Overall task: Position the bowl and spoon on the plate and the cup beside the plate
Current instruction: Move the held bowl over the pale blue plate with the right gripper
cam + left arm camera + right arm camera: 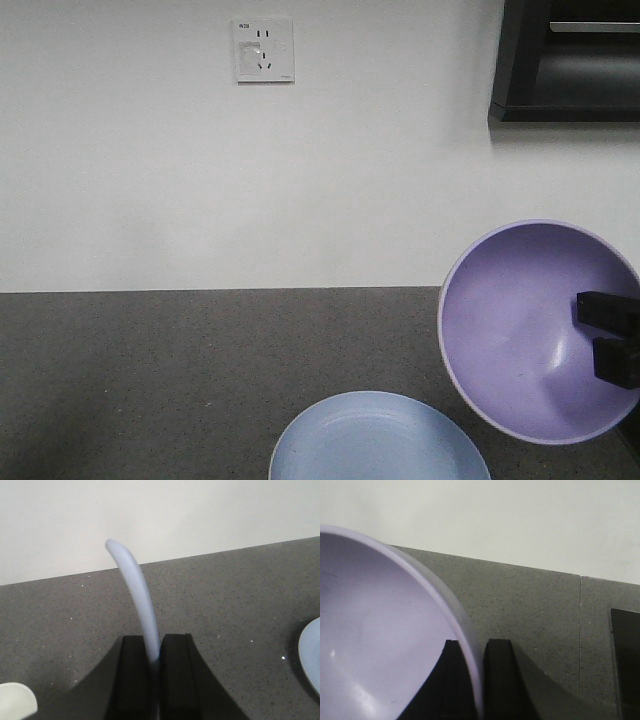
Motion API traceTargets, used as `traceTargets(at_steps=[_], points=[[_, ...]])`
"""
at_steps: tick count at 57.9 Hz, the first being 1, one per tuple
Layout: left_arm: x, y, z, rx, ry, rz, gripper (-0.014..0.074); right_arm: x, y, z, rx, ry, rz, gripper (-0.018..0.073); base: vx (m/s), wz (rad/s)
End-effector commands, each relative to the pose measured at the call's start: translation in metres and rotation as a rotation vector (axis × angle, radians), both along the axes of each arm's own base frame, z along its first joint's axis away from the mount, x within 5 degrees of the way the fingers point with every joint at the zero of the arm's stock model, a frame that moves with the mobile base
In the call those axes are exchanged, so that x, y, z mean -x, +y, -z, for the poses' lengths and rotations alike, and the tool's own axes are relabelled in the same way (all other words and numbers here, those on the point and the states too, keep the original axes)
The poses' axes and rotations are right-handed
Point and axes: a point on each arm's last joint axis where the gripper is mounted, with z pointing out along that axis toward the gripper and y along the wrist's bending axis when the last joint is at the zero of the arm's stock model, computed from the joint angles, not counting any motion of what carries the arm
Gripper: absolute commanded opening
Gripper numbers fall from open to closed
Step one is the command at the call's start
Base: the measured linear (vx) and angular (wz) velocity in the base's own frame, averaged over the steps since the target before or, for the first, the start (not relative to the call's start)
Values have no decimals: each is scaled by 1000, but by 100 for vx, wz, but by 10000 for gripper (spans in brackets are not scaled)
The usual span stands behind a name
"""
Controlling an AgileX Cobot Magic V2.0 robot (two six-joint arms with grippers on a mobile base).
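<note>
Jaws all clenched: right jaws pinch the tilted bowl [510, 330] by its rim, left jaws clamp the spoon [144, 620]. That thin pinch may slip short of the plate [380, 440].

You have the bowl [520, 330], smooth lavender, at 3 o'clock in the front view, tipped steeply with its hollow facing the camera. The plate [380, 440], pale blue and shallow, lies flat at 6 o'clock. The spoon [139, 595], pale blue, stands upright, curving.

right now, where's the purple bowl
The bowl is held tilted at the right of the front view, rim pinched in the right end effector, just above and right of the plate.
</note>
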Motion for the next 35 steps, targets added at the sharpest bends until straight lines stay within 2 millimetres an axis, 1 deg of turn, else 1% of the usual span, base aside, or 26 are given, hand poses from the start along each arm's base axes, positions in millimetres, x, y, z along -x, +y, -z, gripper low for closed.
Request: traceTargets(at_steps=[1, 16, 22, 28, 32, 35], points=[[0, 0, -16, 12, -116, 10, -6, 2, -1, -20, -36, -130, 20, -12, 0, 0], [0, 0, -17, -4, -127, 7, -6, 2, -1, -19, -36, -120, 17, -12, 0, 0], [0, 0, -17, -4, -126, 7, -6, 1, 0, -16, -28, -88, 4, -12, 0, 0], [0, 0, -17, -4, -127, 7, -6, -8, 4, -9, -6, -16, -26, -12, 0, 0], [0, 0, -17, -4, -127, 7, -6, -19, 8, -4, -21, 58, -56, -12, 0, 0], [0, 0, -17, -3, -128, 7, -6, -32, 13, 2, -36, 115, -75, -12, 0, 0]])
